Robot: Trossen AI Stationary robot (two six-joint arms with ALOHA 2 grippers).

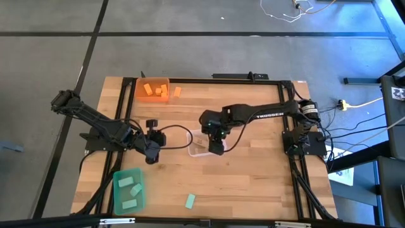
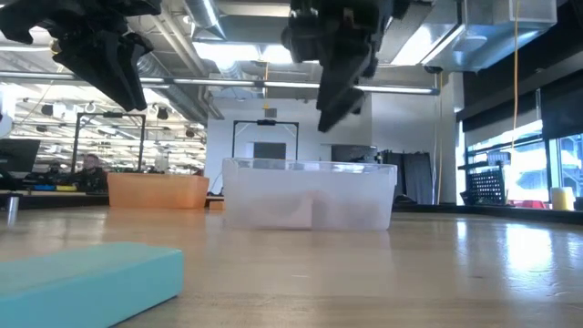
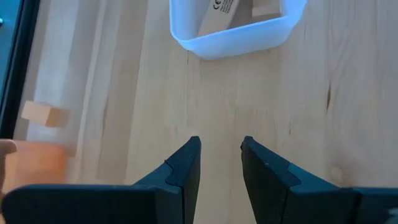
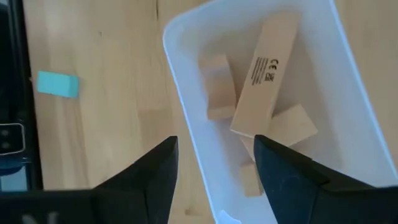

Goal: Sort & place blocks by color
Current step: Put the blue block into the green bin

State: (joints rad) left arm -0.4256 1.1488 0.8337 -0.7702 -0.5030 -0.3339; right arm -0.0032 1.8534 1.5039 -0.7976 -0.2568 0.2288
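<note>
My right gripper [image 4: 214, 165] is hanging over the clear bin [image 1: 197, 149] mid-table, jaws apart, nothing between them. The bin's near wall is sitting right under my fingertips. Just ahead of the jaws, inside the bin, tan blocks [image 4: 264, 87] are lying in a loose pile: a long one with a printed label is leaning across a short one and over another. A mint block [image 4: 57, 84] is lying on bare wood well off to the side of these jaws, outside the bin.

My left gripper [image 3: 221, 162] is hovering above the table beside the clear bin, jaws parted a narrow gap, holding nothing. The bin's rounded end is sitting ahead of these fingertips, apart from them, bare wood between. An orange block [image 3: 43, 114] is lying off to one side of these jaws, next to the orange bin [image 1: 152, 89].

More orange blocks are lying in the orange bin. The green bin [image 1: 128, 190] is holding mint blocks near the table's front left. From table height, the mint block is filling the near foreground and the clear bin is blocking what is behind it.
</note>
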